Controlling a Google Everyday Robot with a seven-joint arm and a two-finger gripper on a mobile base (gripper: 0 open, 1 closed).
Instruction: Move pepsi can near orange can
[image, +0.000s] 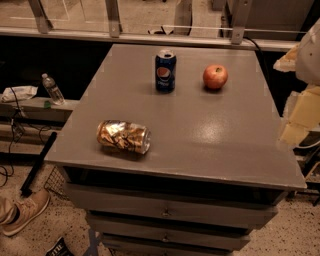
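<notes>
Tan shoe (22, 212): lower left corner of the frame, on speckled floor.

Grey drawers (165, 212): stacked at bottom centre, directly under the table top.

Grey table (215, 142): flat top filling the middle of the frame and carrying three items.

Orange can (123, 136): lower left part of the table top, near the front edge. It lies on its side, crumpled and shiny, with its silver rim turned toward the right.

Tool (299, 117): pale cream, at the right edge of the frame at about mid height, just off the table's right side. It is apart from all three items. It is spread.

Pepsi can (165, 70): upper centre of the table top, upright, logo facing the camera, silver top showing. It is up and to the right of the orange can and well apart from it.

Apple (215, 77): red, to the right of the pepsi can, near it but not touching.

Clear plastic bottle (52, 89): left of the frame, standing on a ledge lower than the table.

Metal posts (114, 20): top of the frame, beyond the table's far edge.
</notes>
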